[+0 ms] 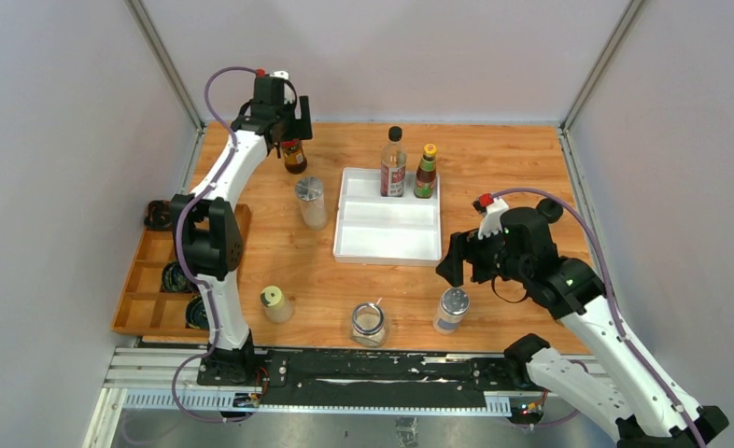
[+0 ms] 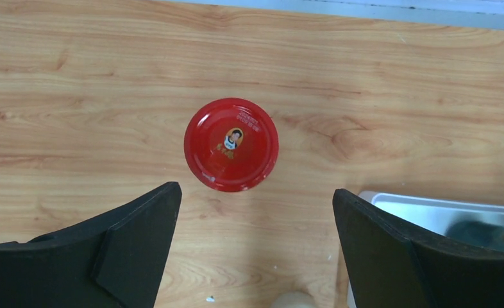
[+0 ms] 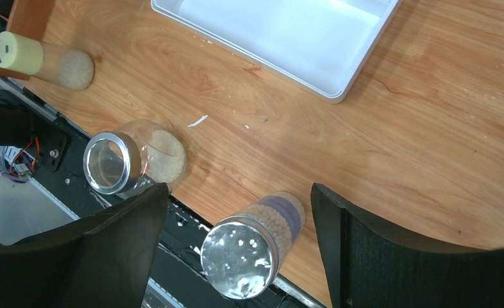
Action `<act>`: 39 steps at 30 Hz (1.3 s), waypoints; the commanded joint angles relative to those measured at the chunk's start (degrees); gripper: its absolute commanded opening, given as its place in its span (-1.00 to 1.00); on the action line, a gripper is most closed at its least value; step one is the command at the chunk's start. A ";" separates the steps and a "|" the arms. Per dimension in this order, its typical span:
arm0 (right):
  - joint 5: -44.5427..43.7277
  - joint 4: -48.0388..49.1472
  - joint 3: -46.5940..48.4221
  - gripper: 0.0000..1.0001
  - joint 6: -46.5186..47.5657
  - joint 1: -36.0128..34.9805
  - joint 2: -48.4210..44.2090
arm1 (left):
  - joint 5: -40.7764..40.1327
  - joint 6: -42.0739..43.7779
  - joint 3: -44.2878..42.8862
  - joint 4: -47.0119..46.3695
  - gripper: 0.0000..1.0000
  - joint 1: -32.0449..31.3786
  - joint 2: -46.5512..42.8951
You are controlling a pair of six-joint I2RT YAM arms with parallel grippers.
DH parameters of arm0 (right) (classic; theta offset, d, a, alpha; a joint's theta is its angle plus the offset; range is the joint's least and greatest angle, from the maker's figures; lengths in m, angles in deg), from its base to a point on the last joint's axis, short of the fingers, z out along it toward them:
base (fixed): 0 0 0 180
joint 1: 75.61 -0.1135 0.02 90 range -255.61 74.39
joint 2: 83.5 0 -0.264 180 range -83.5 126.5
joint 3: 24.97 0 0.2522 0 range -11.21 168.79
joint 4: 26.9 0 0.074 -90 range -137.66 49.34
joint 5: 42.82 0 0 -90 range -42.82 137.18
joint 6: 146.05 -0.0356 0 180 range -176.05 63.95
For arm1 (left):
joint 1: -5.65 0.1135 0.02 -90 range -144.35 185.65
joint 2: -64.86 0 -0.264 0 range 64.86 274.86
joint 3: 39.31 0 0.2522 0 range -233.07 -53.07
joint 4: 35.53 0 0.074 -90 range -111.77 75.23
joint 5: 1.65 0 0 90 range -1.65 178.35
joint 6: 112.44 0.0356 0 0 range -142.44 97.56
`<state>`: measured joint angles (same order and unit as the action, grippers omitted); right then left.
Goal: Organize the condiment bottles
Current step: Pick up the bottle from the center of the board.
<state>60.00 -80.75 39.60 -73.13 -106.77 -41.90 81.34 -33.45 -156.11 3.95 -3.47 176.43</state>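
Note:
My left gripper [image 1: 287,131] is open and hangs over a dark jar with a red cap [image 1: 294,156] at the table's back left. In the left wrist view the red cap [image 2: 231,144] lies just ahead of the open gripper [image 2: 256,247]. My right gripper [image 1: 453,266] is open above a silver-capped jar [image 1: 451,310] near the front edge. That jar [image 3: 246,250] stands below the fingers of the right gripper [image 3: 240,202], untouched. A tall black-capped bottle [image 1: 393,163] and a yellow-capped bottle [image 1: 426,173] stand in the white tray [image 1: 382,245].
A clear silver-capped shaker [image 1: 311,201] stands left of the tray. A yellow-capped jar [image 1: 275,303] and a clear glass jar [image 1: 369,324] stand near the front edge; both show in the right wrist view [image 3: 25,54], [image 3: 118,163]. A wooden organizer [image 1: 137,280] holds black cables at far left.

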 commanded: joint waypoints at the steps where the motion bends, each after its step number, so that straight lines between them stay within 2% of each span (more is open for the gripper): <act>1: -0.67 1.55 -1.03 0.75 1.64 -0.84 1.85 | -4.37 0.89 -3.97 -0.28 0.89 0.34 3.17; 21: -0.51 3.86 -2.66 0.75 2.75 -0.82 4.52 | -3.93 3.08 -5.78 -3.88 0.85 1.29 10.20; 24: -0.60 3.88 -2.72 0.75 2.65 -0.82 4.62 | -3.22 3.03 -6.44 -3.79 0.73 1.39 10.82; 28: -0.40 4.43 -3.32 0.74 2.49 -0.82 4.72 | -2.36 2.51 -7.23 -3.28 0.43 1.39 11.34; 39: -0.01 4.98 -4.05 0.72 2.23 -0.84 4.96 | -0.37 2.04 -7.31 -0.93 0.31 1.39 9.39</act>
<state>60.00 -76.21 36.39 -71.42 -106.77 -36.78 79.16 -30.98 -162.04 1.61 -2.40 187.23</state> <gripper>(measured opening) 0.864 0.717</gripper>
